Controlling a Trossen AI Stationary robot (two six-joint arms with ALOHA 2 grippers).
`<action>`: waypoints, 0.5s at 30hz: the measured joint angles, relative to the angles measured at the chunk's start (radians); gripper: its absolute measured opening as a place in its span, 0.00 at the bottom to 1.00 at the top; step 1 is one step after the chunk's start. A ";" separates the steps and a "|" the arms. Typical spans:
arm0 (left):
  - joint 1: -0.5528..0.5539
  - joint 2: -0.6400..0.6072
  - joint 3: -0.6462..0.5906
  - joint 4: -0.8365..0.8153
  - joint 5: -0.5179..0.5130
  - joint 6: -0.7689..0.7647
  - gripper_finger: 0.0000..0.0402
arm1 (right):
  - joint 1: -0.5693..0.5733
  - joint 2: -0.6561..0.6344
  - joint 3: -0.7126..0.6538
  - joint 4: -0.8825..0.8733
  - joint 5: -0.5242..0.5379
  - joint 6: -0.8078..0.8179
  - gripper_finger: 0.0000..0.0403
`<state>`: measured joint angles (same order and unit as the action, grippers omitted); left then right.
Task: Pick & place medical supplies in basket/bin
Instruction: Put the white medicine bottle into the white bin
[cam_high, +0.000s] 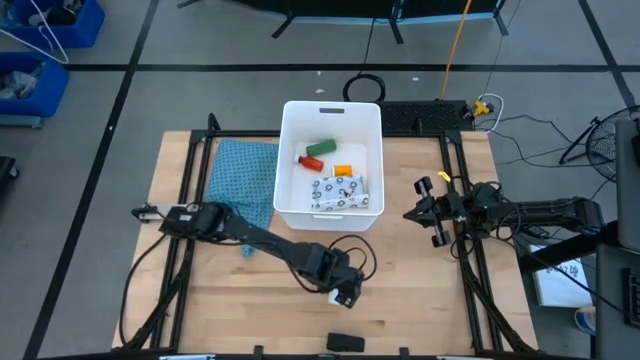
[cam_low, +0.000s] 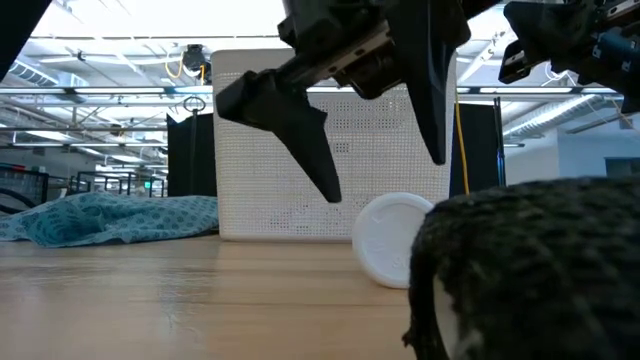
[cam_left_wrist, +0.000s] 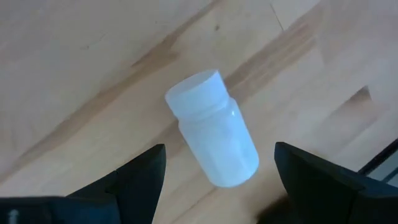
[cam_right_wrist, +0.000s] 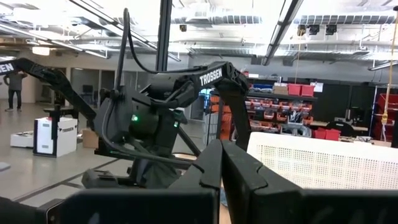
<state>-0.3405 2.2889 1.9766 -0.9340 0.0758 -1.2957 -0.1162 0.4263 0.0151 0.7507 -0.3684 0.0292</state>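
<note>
Pick-up step: left gripper (cam_left_wrist: 214, 171), jaws wide apart, straddles the small white bottle (cam_left_wrist: 214, 130); descent and closure required next.

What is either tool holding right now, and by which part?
Nothing. Left tool hangs open over the small white bottle lying on the table; right tool is shut, empty.

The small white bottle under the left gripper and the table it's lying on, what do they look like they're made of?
The small white bottle looks like matte, slightly translucent plastic: smooth molded walls, a separate ridged cap and a soft glow with no sharp glints. The table looks like light, lightly finished wood, with visible grain and plank seams.
</note>
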 joint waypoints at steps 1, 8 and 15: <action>0.002 0.006 0.000 0.006 -0.003 0.001 0.75 | 0.000 0.000 0.000 -0.002 0.000 0.000 0.00; 0.007 0.042 0.000 0.027 -0.015 0.002 0.75 | 0.000 0.000 0.000 -0.007 0.000 0.010 0.00; 0.012 0.107 0.005 0.070 -0.005 0.035 0.75 | 0.000 0.000 0.000 -0.011 0.000 0.008 0.00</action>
<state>-0.3286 2.3959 1.9816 -0.8643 0.0708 -1.2604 -0.1162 0.4259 0.0151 0.7401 -0.3683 0.0376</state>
